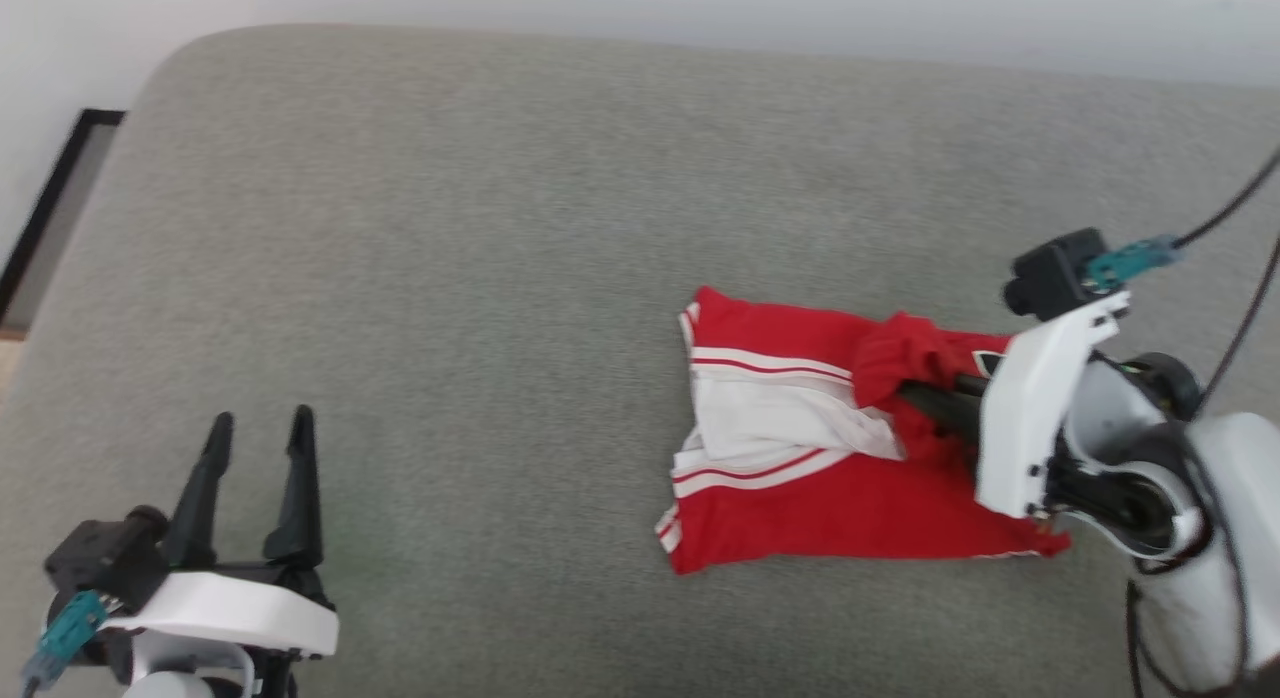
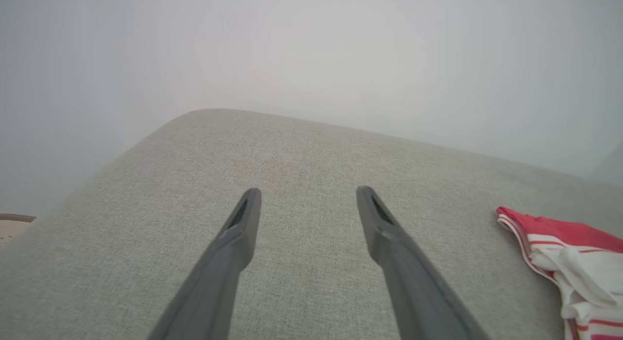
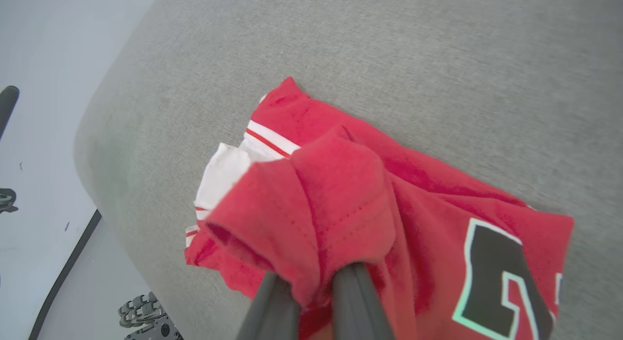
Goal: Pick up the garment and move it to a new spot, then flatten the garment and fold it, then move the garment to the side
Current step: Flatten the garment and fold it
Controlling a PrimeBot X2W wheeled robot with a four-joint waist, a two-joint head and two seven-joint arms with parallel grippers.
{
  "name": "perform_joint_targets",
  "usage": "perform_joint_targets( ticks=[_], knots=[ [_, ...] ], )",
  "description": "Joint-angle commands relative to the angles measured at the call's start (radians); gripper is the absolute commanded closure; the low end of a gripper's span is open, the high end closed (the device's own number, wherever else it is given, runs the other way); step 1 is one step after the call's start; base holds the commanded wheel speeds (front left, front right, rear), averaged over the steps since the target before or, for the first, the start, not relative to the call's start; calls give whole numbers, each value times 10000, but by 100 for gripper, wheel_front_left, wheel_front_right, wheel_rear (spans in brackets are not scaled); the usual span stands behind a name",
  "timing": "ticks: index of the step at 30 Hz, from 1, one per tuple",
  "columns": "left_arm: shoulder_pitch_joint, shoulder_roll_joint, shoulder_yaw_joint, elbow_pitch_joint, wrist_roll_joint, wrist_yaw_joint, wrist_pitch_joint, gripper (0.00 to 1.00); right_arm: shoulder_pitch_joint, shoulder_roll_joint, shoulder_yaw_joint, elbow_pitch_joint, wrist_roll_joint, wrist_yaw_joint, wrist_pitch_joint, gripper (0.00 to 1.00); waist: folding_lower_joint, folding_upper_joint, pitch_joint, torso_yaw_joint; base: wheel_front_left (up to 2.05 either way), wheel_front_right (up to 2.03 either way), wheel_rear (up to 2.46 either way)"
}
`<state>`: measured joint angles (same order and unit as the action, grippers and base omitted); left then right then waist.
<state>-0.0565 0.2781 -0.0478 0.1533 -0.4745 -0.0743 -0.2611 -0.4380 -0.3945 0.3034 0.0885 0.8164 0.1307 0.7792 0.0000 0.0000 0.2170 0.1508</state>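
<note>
Garment (image 1: pixel 800 478): a red T-shirt, folded into a rough rectangle, lies on the right half of a grey fabric cushion (image 1: pixel 450 278), well away from its rounded far-left corner. A white sleeve (image 1: pixel 780 408) with red-and-white striped trim lies across its left part. In the right wrist view part of a black, white-outlined number (image 3: pixel 501 276) shows on the red cloth near the shirt's right edge.

Near the shirt's far right part, a bunch of red fabric is drawn up over the right gripper (image 1: pixel 905 390), whose two dark fingers are pressed together on that fold. From the right wrist the cloth drapes over both fingertips and is pinched between them.

The left gripper (image 1: pixel 262 418) hovers over bare cushion at the lower left, well apart from the shirt, its fingers spread wide with nothing between them. From the left wrist the shirt's striped edge (image 2: pixel 574 252) shows at the far right. Behind the cushion stands a pale wall (image 2: pixel 311 47).
</note>
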Motion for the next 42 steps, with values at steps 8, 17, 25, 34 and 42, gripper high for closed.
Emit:
perform_joint_targets(
  ticks=[8,17,25,34,42],
  knots=[
    [-451,-283,-207,342,245,-211,-50,0,-783,612,925,1189,-359,0,-664,100,0,0,-212,877,0,0,0],
    [-259,-384,-6,462,191,-337,-52,0,-1245,699,1563,1959,-293,0,-1246,0,0,0,-393,786,0,0,0],
    [58,-308,468,192,261,-391,-50,0,-966,100,1202,1022,-287,0,-2040,0,0,0,-564,19,0,0,0],
    [446,-153,1052,-53,442,-311,-50,0,-159,-580,530,48,-967,0,-3824,0,0,0,-727,-1011,0,0,0],
    [754,-263,1431,-230,682,-270,-50,0,767,-886,-128,58,-1931,0,-6745,0,0,0,-990,-1670,0,0,0]
  ],
)
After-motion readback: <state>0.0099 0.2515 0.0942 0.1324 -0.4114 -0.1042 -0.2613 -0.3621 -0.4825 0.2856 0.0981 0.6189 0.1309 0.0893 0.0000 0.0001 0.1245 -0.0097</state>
